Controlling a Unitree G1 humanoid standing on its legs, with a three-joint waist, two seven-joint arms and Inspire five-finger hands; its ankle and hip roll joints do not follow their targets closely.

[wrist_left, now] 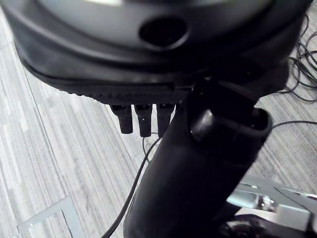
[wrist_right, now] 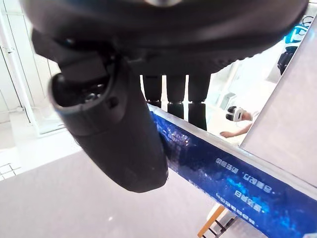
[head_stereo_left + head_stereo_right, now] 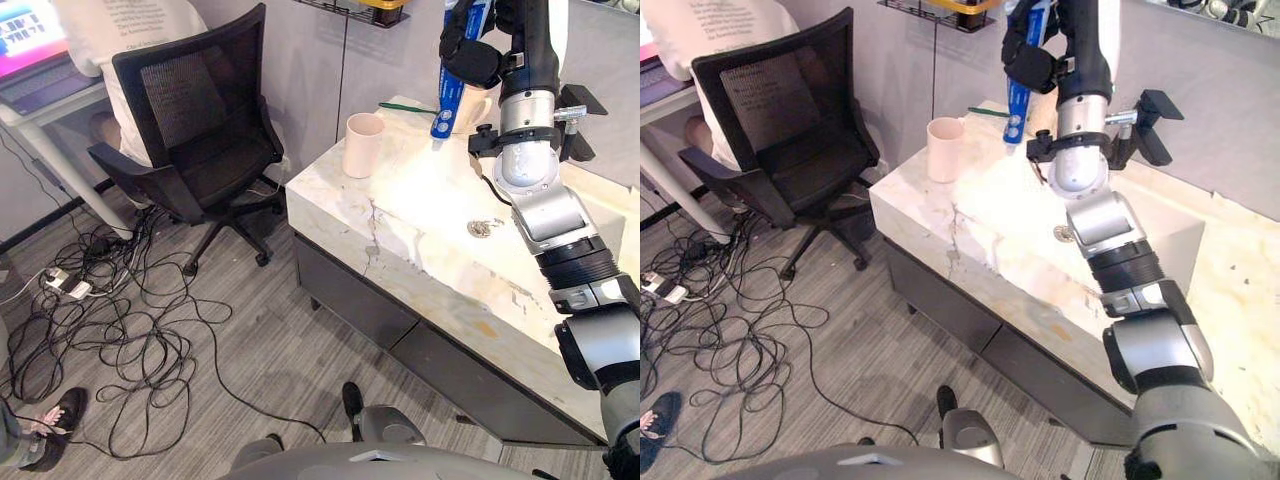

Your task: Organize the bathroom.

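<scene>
Below your right hand (image 3: 470,55) spreads a pale marble vanity counter (image 3: 400,240) with dark drawers under it and a sink basin (image 3: 1180,235) beside the forearm. Well to the hand's left, down on the floor, stands a black mesh office chair (image 3: 195,120) with a person in a white shirt (image 3: 130,20) seated behind it, and a tangle of black cables (image 3: 120,330) lies on the grey floorboards.

Your right hand is raised above the back of the counter, fingers and thumb curled round a blue toothpaste tube (image 3: 447,95) that hangs cap-down. The right wrist view shows what the head views cannot: the thumb (image 2: 119,144) pressed against the tube's blue body (image 2: 228,183), the fingers wrapped over its far side.

Just left of the hanging tube stands a pink cup (image 3: 362,144). Behind the tube sits a cream mug (image 3: 472,108), and a green toothbrush (image 3: 405,107) lies flat near it.

Your left hand (image 1: 143,116) shows in its own wrist view over the floor, fingers pointing down, holding nothing.
</scene>
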